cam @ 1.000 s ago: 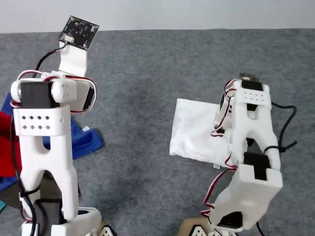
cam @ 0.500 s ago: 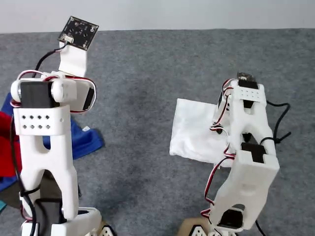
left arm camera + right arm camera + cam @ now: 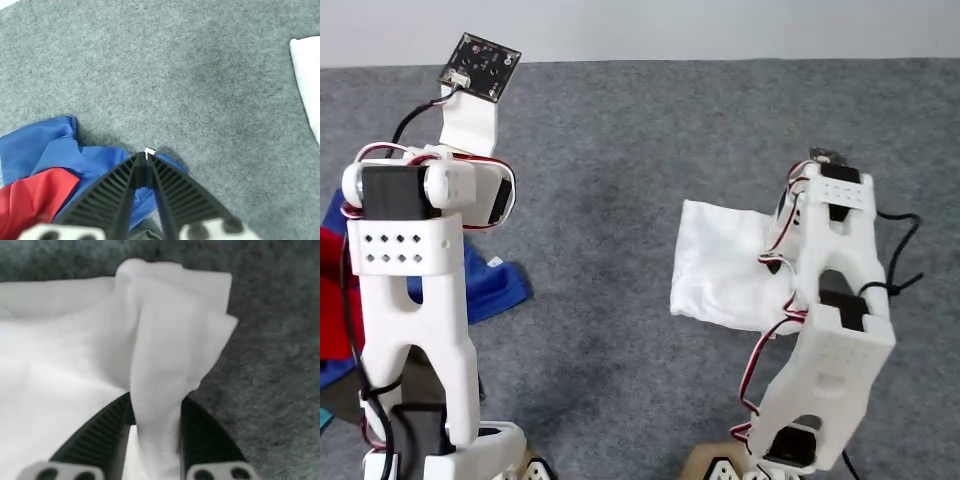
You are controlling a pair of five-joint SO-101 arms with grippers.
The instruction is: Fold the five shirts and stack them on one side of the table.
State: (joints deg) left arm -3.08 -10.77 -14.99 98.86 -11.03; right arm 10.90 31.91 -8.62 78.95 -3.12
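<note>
Far left, at the edge of the table point(image 3: 620, 140): heap of unfolded shirts; blue shirt point(image 3: 492, 288) spread out and crumpled, red shirt point(image 3: 330, 310) just beside it, both partly hidden under the left arm point(image 3: 405, 260); small white tag point(image 3: 149, 151) at the blue hem. Left gripper point(image 3: 146, 167) hanging over that hem, fingers pressed together on nothing; no contact with the cloth.

Middle: bare grey cover, heap and folded piece well apart.

Right: white shirt point(image 3: 720, 268) lying as a partly folded, roughly square packet, near edge rumpled. Right gripper point(image 3: 156, 405) clamped on a bunched ridge of the white shirt, cloth standing up in a crest between the fingers point(image 3: 107, 425).

Judged step: dragging the whole folded white shirt to the right; four shirts probably yet to do, so early in the task.

For doing it well:
- keep the pinch low while dragging; higher likely to unroll the folds already made;
- drag straight across, not on a slant, to keep the packet square;
- hold the pinch until the cloth lies flat, then open;
- expect a thick wrinkle where the ridge is gathered; press or sweep flat afterwards;
- watch for the folds opening as the packet slides on the grey cover, nothing pinning its far side.
</note>
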